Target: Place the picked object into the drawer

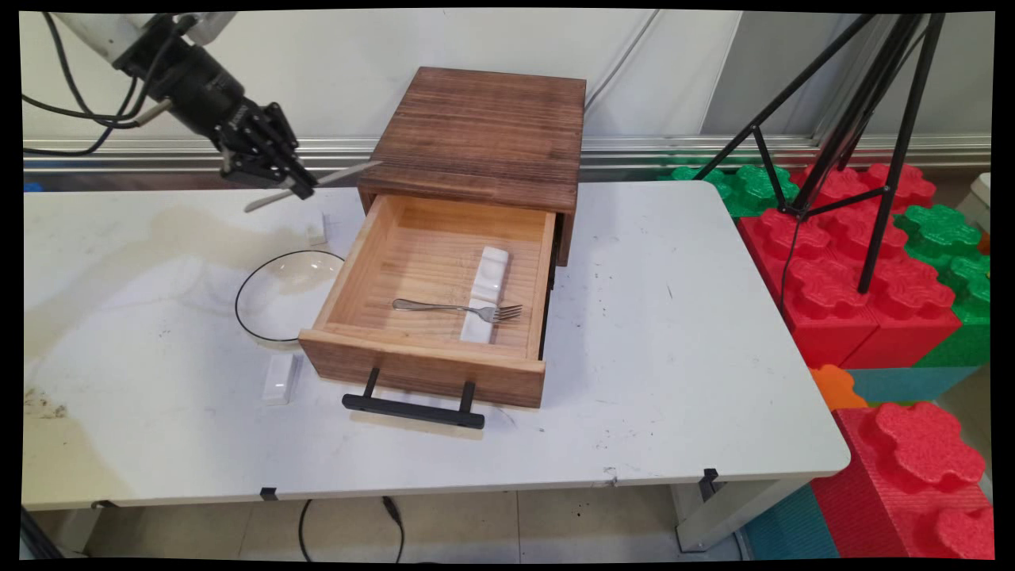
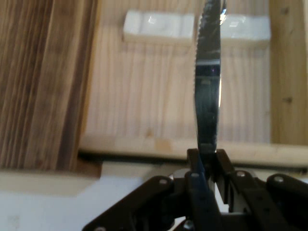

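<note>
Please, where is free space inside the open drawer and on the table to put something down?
In the drawer, the floor left of the white rest and behind the fork is bare. The table right of the drawer is bare. Left is crowded: bowl and two small white blocks. The gripper holds a knife.

White table (image 1: 674,381) against a pale wall (image 1: 333,71) with a metal rail (image 1: 674,147). Red and green foam blocks (image 1: 872,262) and a black tripod (image 1: 864,119) at right. Tiled floor (image 1: 555,523) below.
</note>
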`<state>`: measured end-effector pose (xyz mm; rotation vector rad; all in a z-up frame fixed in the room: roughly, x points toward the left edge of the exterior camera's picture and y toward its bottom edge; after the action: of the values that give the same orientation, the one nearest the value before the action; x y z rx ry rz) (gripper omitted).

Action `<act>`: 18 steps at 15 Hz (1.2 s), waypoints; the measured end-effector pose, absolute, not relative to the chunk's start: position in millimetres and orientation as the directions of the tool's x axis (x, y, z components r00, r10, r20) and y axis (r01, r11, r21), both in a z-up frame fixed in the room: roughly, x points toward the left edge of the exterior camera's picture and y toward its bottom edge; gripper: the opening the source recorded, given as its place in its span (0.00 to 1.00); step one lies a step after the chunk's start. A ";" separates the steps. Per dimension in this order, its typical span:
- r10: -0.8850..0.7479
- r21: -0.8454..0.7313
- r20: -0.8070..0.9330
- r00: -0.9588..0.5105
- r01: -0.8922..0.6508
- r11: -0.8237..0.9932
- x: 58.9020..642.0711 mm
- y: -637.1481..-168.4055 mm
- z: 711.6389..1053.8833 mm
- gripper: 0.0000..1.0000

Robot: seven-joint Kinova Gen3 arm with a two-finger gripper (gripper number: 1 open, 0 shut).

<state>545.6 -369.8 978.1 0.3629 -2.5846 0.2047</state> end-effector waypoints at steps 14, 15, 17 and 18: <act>-0.161 -0.066 0.580 -0.798 -0.244 0.968 428.6 -389.7 943.3 0.00; -0.159 -0.069 0.580 -0.799 -0.243 0.968 423.9 -392.3 940.3 0.00; -0.151 -0.078 0.574 -0.805 -0.237 0.968 410.0 -401.2 930.0 0.00; -0.149 -0.081 0.571 -0.808 -0.236 0.968 403.4 -406.4 924.1 0.00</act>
<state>403.4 -406.4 924.1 0.2705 -2.5245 0.1979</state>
